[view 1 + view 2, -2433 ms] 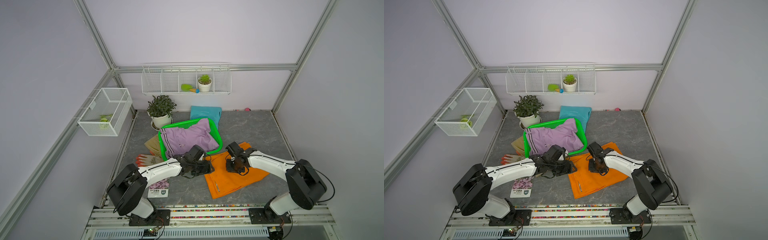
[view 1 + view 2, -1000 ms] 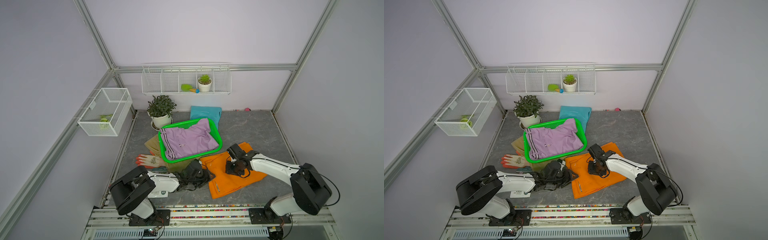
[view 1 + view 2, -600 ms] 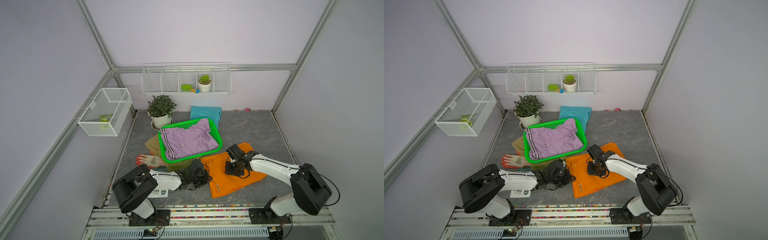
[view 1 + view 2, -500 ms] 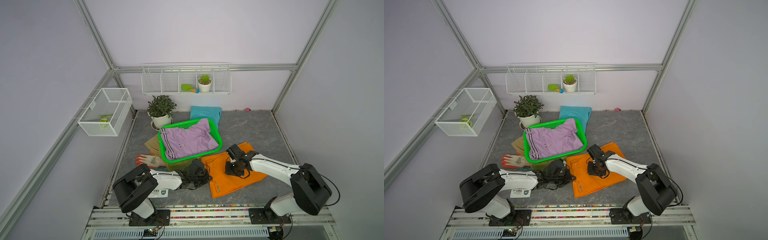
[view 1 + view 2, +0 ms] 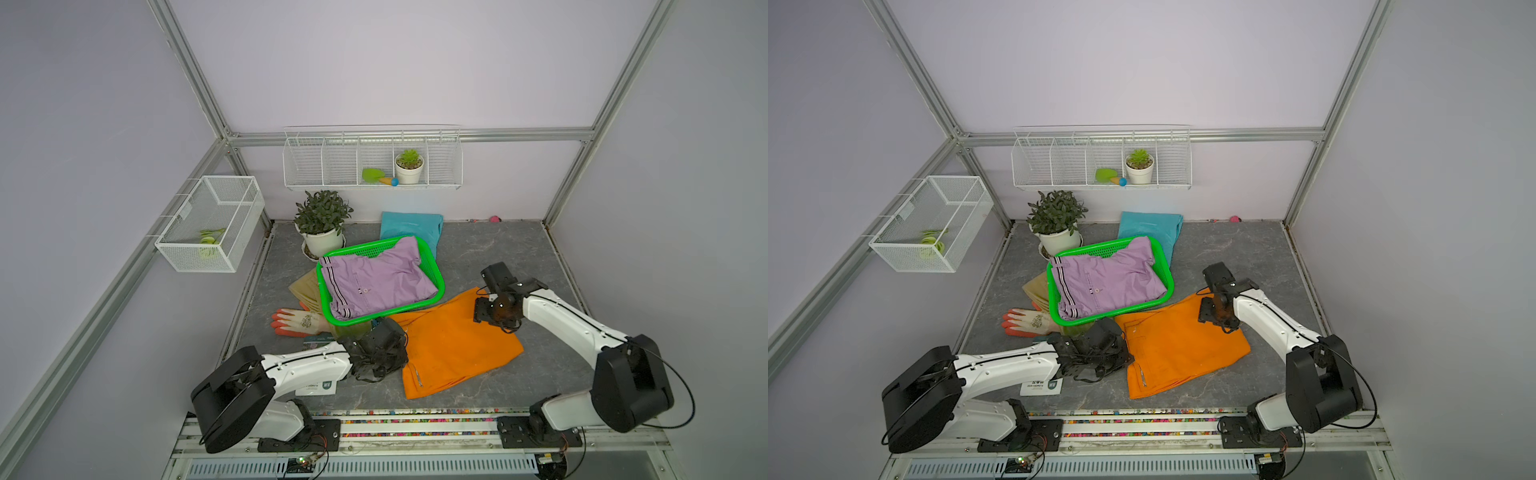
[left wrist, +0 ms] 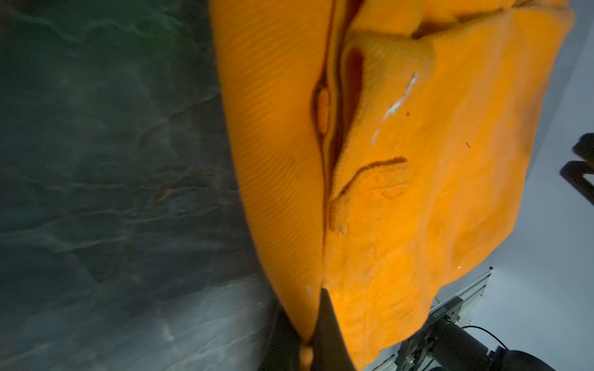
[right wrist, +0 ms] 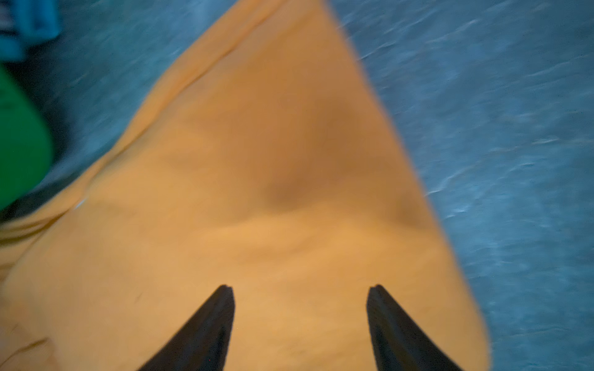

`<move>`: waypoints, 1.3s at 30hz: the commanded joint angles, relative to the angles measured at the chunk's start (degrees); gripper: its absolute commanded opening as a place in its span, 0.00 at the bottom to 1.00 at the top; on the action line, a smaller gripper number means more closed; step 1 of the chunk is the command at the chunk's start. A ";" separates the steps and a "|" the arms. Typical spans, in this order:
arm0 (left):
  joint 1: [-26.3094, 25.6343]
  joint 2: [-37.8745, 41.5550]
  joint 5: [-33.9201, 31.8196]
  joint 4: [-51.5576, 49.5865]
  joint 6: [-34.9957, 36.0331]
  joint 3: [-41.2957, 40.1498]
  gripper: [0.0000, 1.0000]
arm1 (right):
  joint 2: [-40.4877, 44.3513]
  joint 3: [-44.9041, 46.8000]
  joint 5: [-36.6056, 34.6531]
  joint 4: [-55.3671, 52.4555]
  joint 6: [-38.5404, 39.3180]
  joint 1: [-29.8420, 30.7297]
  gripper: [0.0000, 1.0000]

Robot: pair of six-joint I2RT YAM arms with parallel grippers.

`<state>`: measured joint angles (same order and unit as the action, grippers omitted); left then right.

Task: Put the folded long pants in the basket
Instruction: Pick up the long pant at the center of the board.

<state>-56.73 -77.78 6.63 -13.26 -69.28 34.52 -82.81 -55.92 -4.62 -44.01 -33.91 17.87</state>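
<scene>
Orange pants (image 5: 453,345) lie flat on the grey table (image 5: 498,249), outside the green basket (image 5: 441,289). Their far left corner sits just beside the basket's near rim. Waist edge with the zip faces the left arm, and the folded leg end runs off toward the right arm, so we read the long axis as going across the table, arm to arm, a bit slanted. The left gripper (image 5: 400,351) is at the waist edge, and its wrist view shows the fingers (image 6: 324,318) together with orange cloth pinched between them. The right gripper (image 7: 300,292) is over the far right corner, fingers apart with nothing between them and cloth directly under the tips. That view is blurred, so we cannot tell if the tips touch the fabric. One end looks gripped and the other not yet. We judge the right arm has to move out to the pants' right edge, go down and pinch before any lift. The basket lies beyond and left of the pants, nearer the left arm. Lilac pants (image 5: 374,282) already fill it, turquoise pants (image 5: 409,226) lie behind it, and khaki pants (image 5: 305,286) poke out from under its left side.
</scene>
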 commanded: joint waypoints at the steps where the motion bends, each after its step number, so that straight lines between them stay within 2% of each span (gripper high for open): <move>1: 0.38 1.62 -3.06 -6.99 1.51 0.66 0.00 | 0.52 1.91 -0.99 -0.41 2.73 -5.07 0.76; 5: 0.91 1.87 -2.69 -7.49 2.27 -0.07 0.00 | -2.08 3.30 4.90 2.50 5.08 -11.47 0.77; 10: 1.19 0.24 -2.34 -7.14 2.76 0.23 0.00 | -6.12 2.67 12.28 5.68 8.31 -12.75 0.76; 13: 1.51 -0.56 -2.72 -7.55 2.64 0.63 0.00 | -10.10 1.45 11.29 4.82 9.25 -12.96 0.74; 20: 1.58 -1.16 -2.52 -6.83 1.96 0.29 0.00 | -13.57 1.92 14.50 6.96 9.38 -13.94 0.68; 24: 1.62 -1.28 -2.10 -5.65 1.93 0.03 0.00 | -15.68 1.91 18.55 7.51 9.48 -13.92 0.59; 26: 1.62 -1.34 -1.89 -5.40 2.20 0.32 0.00 | -15.53 1.91 19.04 7.48 9.39 -13.92 0.49; 28: 1.62 -0.99 -1.25 -4.92 2.72 0.36 0.00 | -14.02 1.94 18.87 7.10 9.31 -13.98 0.34; 31: 1.62 -0.42 -0.06 -5.43 3.27 1.07 0.00 | -10.44 1.68 17.32 5.12 8.17 -13.92 0.03; 32: 1.62 -0.28 0.44 -5.89 3.58 1.66 0.00 | -9.22 1.47 15.89 3.80 7.46 -13.91 0.00; 37: 1.53 -0.18 2.88 -7.33 4.04 4.24 0.00 | -4.08 2.50 6.20 -1.76 4.97 -14.14 0.00; 39: 1.24 -1.32 5.02 -7.39 4.71 5.79 0.00 | -1.67 3.36 4.52 -2.97 4.35 -14.31 0.00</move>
<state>-55.46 -78.32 8.60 -19.55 -66.46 37.52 -87.61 -53.95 6.68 -42.30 -27.49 4.08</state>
